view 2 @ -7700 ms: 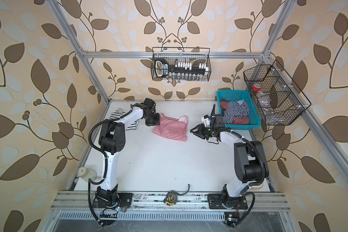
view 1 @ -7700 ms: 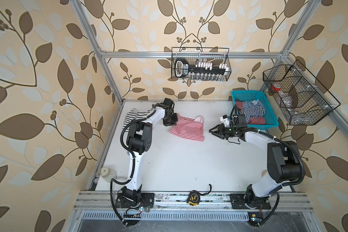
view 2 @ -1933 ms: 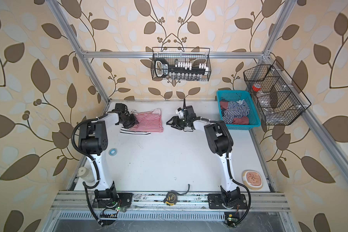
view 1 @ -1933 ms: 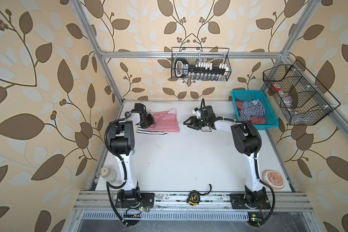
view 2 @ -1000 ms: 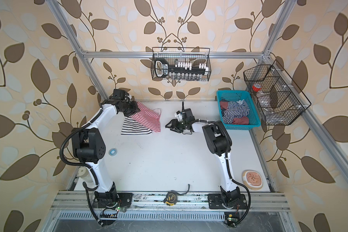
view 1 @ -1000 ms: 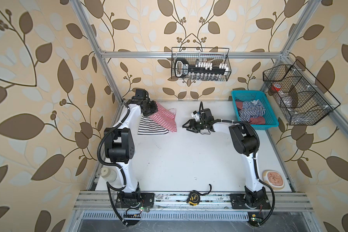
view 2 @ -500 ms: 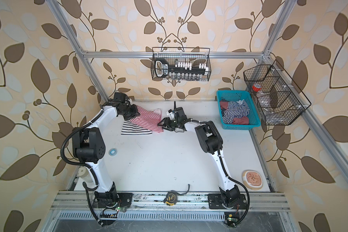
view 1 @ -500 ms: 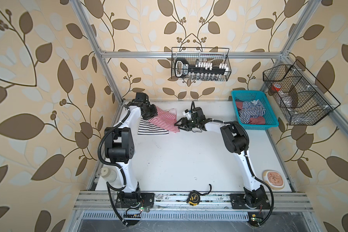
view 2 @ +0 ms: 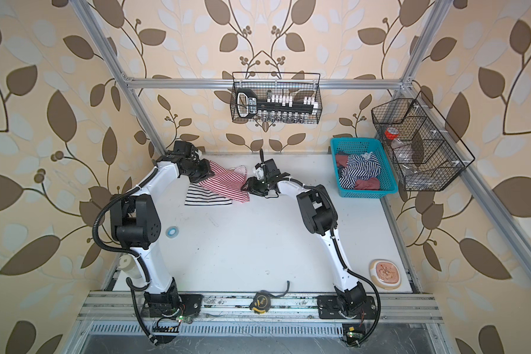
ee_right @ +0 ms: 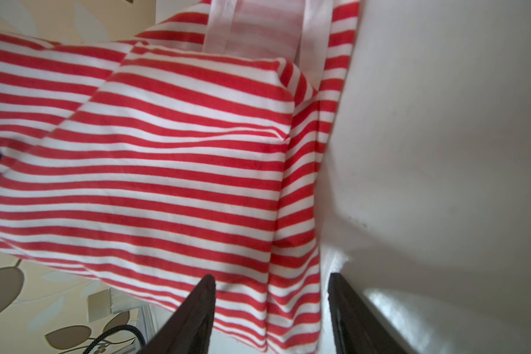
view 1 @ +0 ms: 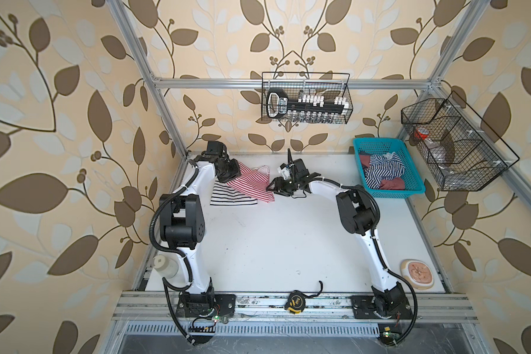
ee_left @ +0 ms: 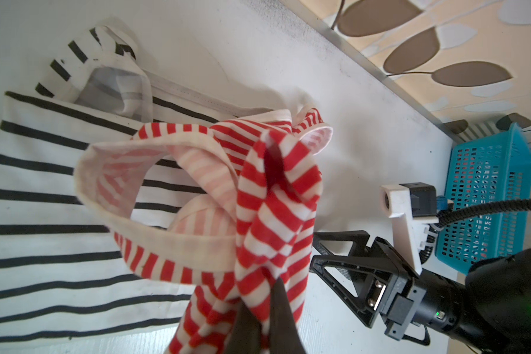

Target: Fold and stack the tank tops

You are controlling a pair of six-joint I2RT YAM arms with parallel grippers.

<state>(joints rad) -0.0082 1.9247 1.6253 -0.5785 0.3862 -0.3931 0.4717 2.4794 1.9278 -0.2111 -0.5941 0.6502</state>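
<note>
Two tank tops are out on the table, the third not yet started; the navy-and-white tank top lies bunched in the turquoise basket at the far right, some dull-red cloth beside it.

Black-and-white tank top lies flat near the far-left corner and looks folded; base of the stack, I'd say.

Red-and-white tank top is the one in hand; left gripper is clamped tight on a bunched edge of it and holds that end off the table; the cloth slopes down across the black-and-white one, and its low end overhangs toward the middle of the table.

Right gripper sits at that low end with jaws apart and the fabric edge between them; not pinched, nothing held.

Step, by my read: stacking the red one onto the black-and-white, about halfway; it's draped skew, a strap loop hangs open in the left wrist view, and the layers are doubled but not square.

Next move calls for the right jaws to close on the low edge; then both arms draw the cloth taut and lay it flat, edges lined up with the top below; release left only once it's down. Risk: dragging the bottom top out of its fold.
</note>
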